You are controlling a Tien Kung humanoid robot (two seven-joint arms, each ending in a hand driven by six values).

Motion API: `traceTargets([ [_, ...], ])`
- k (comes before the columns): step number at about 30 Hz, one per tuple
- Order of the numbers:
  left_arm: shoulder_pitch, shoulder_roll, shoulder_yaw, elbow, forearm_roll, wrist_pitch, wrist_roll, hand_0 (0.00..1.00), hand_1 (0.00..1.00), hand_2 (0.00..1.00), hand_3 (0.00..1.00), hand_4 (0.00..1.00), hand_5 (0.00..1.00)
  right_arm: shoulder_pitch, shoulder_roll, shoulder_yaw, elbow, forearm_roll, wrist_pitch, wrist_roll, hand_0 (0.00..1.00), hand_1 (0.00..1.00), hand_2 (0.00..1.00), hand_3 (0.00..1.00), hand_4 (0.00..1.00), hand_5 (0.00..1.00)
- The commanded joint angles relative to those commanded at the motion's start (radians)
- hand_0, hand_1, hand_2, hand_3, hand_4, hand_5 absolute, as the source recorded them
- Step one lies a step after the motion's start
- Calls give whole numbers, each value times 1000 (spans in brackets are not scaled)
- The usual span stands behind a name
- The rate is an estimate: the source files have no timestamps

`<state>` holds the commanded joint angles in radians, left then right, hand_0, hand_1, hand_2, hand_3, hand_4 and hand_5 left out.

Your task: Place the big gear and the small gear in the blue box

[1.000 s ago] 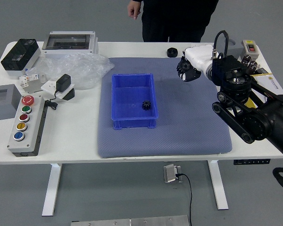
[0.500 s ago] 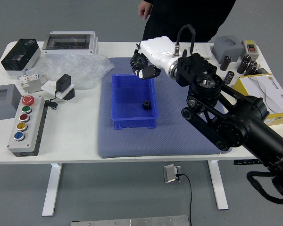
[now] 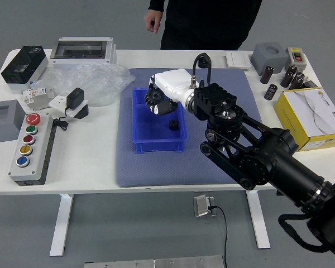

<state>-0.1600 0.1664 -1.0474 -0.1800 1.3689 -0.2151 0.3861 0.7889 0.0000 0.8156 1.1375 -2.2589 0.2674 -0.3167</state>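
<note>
Blue walls frame the step in hand: the right hand (image 3: 174, 82) of the robot reaches in from the right, above the far part of the blue box (image 3: 156, 146), its fingers clamped on the big gear (image 3: 154, 96). How much air lies between that gear and the box floor cannot be told from this view. The small gear (image 3: 173, 124) is already inside, toward the box's right side.

Judging from this, what remains is to lower and let go. The left half of the box floor looks the better landing spot, since a drop nearer the right could set one gear on the other. Lower straight down, let the gear touch or nearly touch the floor, then part the fingers gently so it does not roll or bounce.

The edges to mind are the far rim and the right wall, both close under the hand; a knuckle could catch either and drag the box over the mat (image 3: 206, 164). For leaving, rise first, then draw off to the right, where the mat gives bare room. Keep the arm high past the yellow carton (image 3: 310, 120). The person's hand (image 3: 153, 20) hangs beyond the counter's (image 3: 89, 156) far edge, apart from the work.
</note>
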Motion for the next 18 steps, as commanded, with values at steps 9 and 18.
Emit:
traceTargets([
  [9, -1, -1, 1, 0, -2, -1, 0, 828, 786, 776, 754, 661, 357, 5, 0, 13, -10, 8, 30, 7, 651, 612, 787, 897, 805, 490],
  [18, -1, 2, 2, 0, -5, 1, -1, 828, 786, 776, 755, 661, 357, -1, -30, 49, 39, -4, 43, 3, 673, 638, 796, 873, 833, 519],
])
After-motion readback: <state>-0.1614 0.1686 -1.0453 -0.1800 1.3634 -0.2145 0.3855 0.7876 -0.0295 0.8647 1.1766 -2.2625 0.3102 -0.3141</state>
